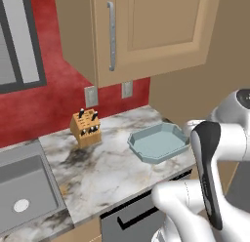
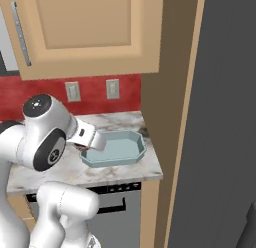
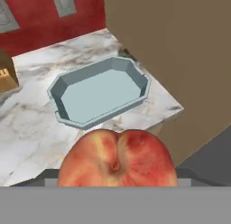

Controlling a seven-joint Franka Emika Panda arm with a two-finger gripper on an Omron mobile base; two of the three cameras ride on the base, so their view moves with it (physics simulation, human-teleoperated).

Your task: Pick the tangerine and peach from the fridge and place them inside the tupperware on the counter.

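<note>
Counter [image 1: 97, 172] of white and grey marbled stone holds the shallow pale blue-green tupperware tray [image 1: 158, 142], empty, near the wooden knife block [image 1: 86, 127]. From the right base, your arm reaches just beside the tray's near rim. Hand view: the round red-and-yellow peach [image 3: 116, 159] sits close, seemingly held; you cannot see the finger gap. It's probably soft and light, so squeeze its sides gently.

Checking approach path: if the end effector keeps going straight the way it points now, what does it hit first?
Likely the tupperware: it lies ahead of the end effector, which carries the peach. Nothing stands between them. Depth is uncertain; it might meet the near rim or the counter first.
</note>
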